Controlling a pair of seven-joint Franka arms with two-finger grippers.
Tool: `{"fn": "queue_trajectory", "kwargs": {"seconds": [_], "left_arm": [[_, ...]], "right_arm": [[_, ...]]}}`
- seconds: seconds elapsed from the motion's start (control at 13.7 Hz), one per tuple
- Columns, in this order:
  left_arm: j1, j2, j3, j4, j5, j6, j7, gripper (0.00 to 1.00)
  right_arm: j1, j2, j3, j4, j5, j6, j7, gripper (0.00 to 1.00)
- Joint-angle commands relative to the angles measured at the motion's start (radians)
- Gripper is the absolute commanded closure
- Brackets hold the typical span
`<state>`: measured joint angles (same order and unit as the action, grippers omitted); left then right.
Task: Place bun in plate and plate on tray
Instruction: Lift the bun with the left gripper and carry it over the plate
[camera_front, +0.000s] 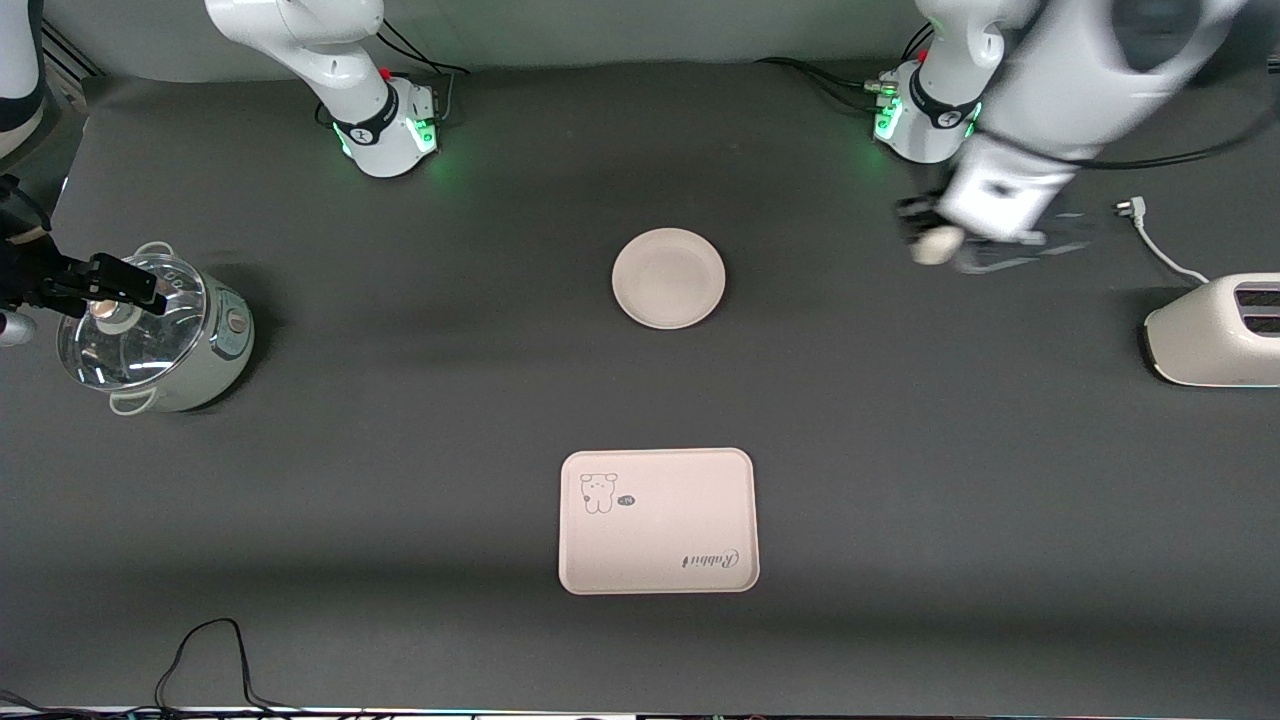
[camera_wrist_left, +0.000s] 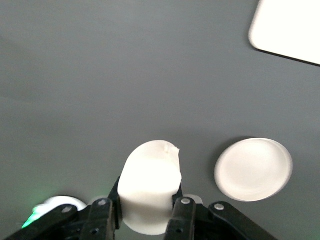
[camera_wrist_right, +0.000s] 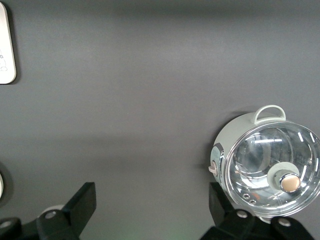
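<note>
Your left gripper (camera_wrist_left: 141, 212) pinches the bun (camera_wrist_left: 149, 192) between its jaws, up in the air over bare table toward the left arm's end from the plate (camera_front: 668, 277). The plate sits mid-table, bare. The tray (camera_front: 657, 521) lies nearer the front camera than the plate, well apart from it. A toaster (camera_front: 1215, 330) stands at the left arm's end. Your right gripper (camera_wrist_right: 150, 210) has its jaws spread wide, holding nothing, hanging over the pot (camera_front: 150, 330) at the right arm's end.
</note>
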<state>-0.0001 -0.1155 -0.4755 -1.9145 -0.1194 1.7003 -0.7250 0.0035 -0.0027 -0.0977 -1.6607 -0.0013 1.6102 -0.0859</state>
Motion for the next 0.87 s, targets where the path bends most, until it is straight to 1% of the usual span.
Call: {"fn": "queue_trajectory", "kwargs": {"seconds": [0.0, 0.07, 0.22, 0.29, 0.51, 0.66, 0.8], "left_arm": [[-0.070, 0.136, -0.127, 0.023, 0.004, 0.137, -0.253, 0.59], [-0.116, 0.187, -0.141, 0.017, 0.007, 0.194, -0.317, 0.59], [-0.231, 0.291, -0.140, -0.001, 0.024, 0.319, -0.425, 0.59], [-0.266, 0.351, -0.140, -0.012, 0.062, 0.388, -0.470, 0.59], [-0.311, 0.520, -0.140, -0.044, 0.208, 0.550, -0.585, 0.58], [-0.336, 0.604, -0.134, -0.055, 0.273, 0.648, -0.651, 0.58], [-0.357, 0.681, -0.130, -0.057, 0.349, 0.714, -0.724, 0.56]], "right_arm": [[0.001, -0.014, 0.000, -0.004, -0.009, -0.007, -0.002, 0.00], [0.001, -0.014, 0.000, -0.004, -0.009, -0.007, -0.002, 0.00], [0.001, -0.014, 0.000, -0.004, -0.009, -0.007, -0.002, 0.00], [0.001, -0.014, 0.001, -0.004, -0.009, -0.007, -0.002, 0.00], [0.003, -0.014, 0.001, -0.004, -0.009, -0.007, -0.002, 0.00], [0.003, -0.014, 0.001, -0.005, -0.009, -0.007, -0.002, 0.00], [0.003, -0.016, 0.001, -0.007, -0.009, -0.009, -0.002, 0.00]]}}
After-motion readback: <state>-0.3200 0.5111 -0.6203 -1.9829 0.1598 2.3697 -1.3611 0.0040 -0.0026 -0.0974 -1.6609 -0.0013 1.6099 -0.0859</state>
